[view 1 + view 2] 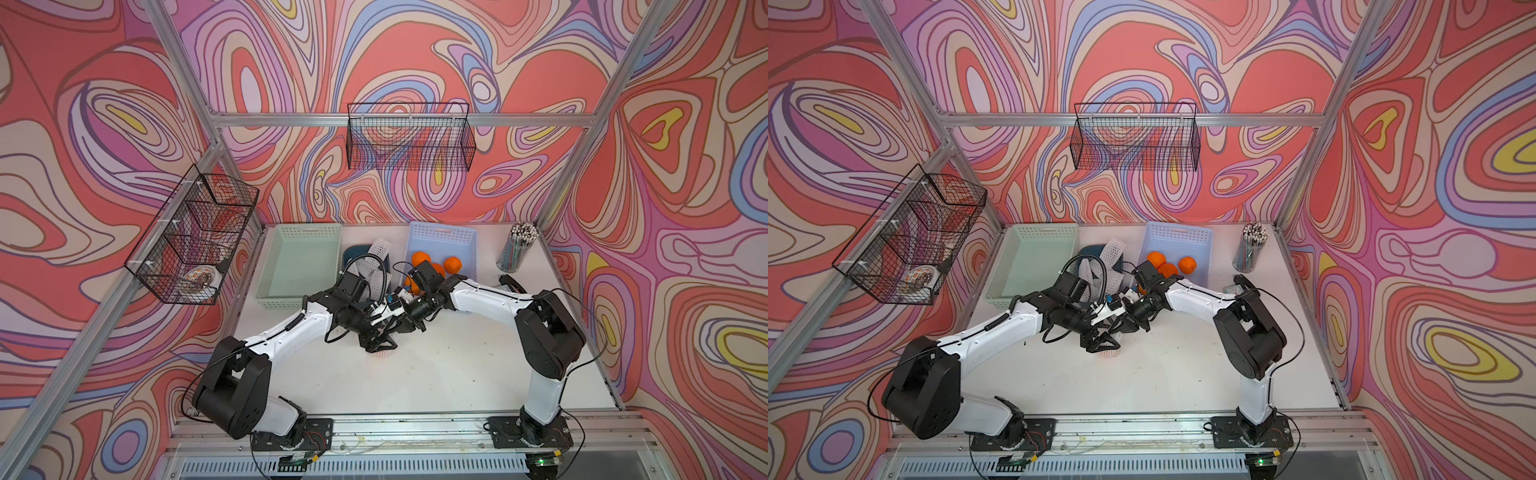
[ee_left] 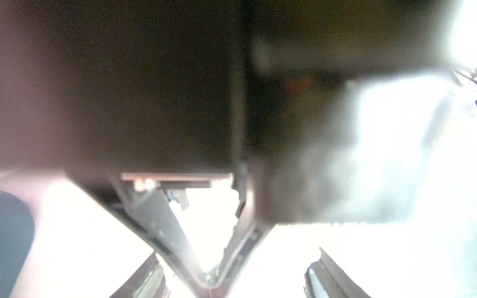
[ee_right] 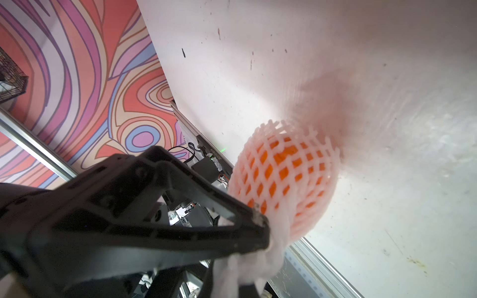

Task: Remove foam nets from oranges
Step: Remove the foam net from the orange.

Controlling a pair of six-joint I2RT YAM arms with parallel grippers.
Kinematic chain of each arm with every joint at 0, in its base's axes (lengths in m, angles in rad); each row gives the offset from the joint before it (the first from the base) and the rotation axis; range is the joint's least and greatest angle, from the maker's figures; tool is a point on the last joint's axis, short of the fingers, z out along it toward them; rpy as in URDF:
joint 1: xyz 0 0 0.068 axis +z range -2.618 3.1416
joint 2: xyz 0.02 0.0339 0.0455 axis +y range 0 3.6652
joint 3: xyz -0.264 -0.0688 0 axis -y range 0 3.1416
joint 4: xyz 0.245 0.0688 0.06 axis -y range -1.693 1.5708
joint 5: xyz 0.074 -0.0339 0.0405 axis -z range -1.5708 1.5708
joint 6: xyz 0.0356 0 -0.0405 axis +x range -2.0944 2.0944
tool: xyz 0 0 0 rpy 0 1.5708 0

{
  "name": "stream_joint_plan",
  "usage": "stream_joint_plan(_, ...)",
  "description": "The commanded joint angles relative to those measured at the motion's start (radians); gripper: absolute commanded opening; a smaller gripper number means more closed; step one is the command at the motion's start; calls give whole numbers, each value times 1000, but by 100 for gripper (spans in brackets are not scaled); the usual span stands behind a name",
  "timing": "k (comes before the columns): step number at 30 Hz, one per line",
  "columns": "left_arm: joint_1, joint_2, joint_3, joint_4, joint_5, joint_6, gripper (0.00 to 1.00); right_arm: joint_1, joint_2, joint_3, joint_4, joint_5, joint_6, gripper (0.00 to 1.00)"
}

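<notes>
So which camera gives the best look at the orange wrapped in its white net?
The right wrist view: the orange shows close up through the foam net, whose bunched end the right gripper pinches. In both top views the arms hide all but a sliver of net. The left wrist view is just blur.

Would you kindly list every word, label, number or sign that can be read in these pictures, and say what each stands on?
None can be read.
White print on the small black box, in the right wrist view: too small to read.
The net shows no text.
</notes>
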Motion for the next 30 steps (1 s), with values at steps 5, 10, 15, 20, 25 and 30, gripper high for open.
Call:
stream_joint_plan(5,-14,76,68,-4,81,-16,71,-60,-84,-33,54,-58,9,2)
stream_joint_plan(10,-39,134,97,23,91,-29,68,-77,-84,-33,6,-66,-31,2)
stream_joint_plan(15,-43,168,85,80,102,-72,60,-123,-126,-53,-26,-74,-57,2)
stream_joint_plan(20,-53,210,87,83,109,-83,44,-158,-133,-49,-50,-82,-74,4)
stream_joint_plan(25,-53,238,101,90,108,-106,19,-164,-125,-39,-57,-88,-79,8)
stream_joint_plan(30,-53,239,124,89,93,-120,16,-176,-130,-34,-65,-84,-85,22)
